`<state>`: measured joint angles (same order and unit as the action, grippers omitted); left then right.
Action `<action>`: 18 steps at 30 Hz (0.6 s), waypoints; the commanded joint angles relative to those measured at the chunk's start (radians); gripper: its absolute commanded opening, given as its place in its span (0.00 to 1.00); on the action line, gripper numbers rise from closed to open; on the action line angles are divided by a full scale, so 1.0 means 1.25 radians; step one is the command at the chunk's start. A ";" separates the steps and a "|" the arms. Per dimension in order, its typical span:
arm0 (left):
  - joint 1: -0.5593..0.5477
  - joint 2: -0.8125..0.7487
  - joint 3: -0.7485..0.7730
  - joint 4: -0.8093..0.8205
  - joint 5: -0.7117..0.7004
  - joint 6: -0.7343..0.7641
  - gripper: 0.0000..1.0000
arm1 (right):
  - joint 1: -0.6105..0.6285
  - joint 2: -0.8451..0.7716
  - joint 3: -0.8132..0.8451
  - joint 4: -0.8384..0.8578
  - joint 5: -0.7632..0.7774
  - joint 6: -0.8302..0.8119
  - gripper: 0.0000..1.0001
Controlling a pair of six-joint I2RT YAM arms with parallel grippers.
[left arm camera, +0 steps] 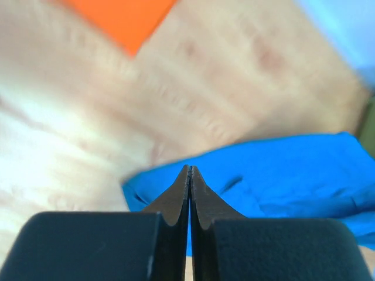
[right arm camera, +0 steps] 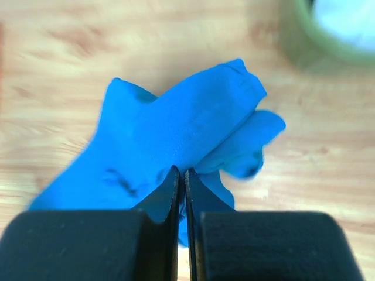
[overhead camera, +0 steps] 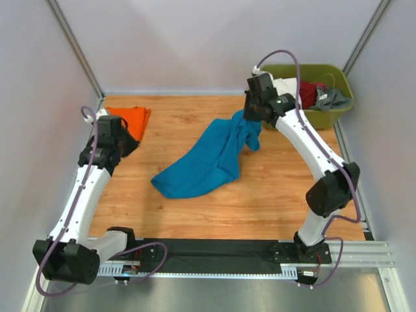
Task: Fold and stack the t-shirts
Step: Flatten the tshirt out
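The teal-blue t-shirt lies crumpled in a long strip on the wooden table, its far right end lifted. My right gripper is shut on that lifted end; in the right wrist view the cloth hangs from my closed gripper. The orange t-shirt lies folded at the far left. My left gripper hovers just in front of it, shut and empty. The left wrist view shows the gripper pressed together, with the teal-blue shirt beyond and the orange shirt at the top.
An olive-green tub stands at the back right and holds white, red and grey clothes. It shows blurred in the right wrist view. White walls close in the table at the back and both sides. A black mat lies along the near edge.
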<state>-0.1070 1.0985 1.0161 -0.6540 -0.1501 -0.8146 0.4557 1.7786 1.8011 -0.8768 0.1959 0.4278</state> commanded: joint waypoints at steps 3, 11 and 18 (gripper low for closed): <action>0.029 -0.023 0.122 -0.047 0.025 0.139 0.00 | 0.001 -0.139 0.070 0.051 -0.012 -0.082 0.00; 0.022 -0.022 -0.093 0.079 0.266 0.031 0.77 | 0.001 -0.148 -0.048 0.056 -0.035 -0.031 0.00; -0.139 0.197 -0.127 0.328 0.289 -0.055 0.78 | 0.000 -0.163 -0.092 0.056 0.019 -0.043 0.00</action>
<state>-0.2195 1.2259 0.7792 -0.4557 0.1574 -0.8204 0.4557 1.5993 1.6760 -0.8326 0.1768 0.3763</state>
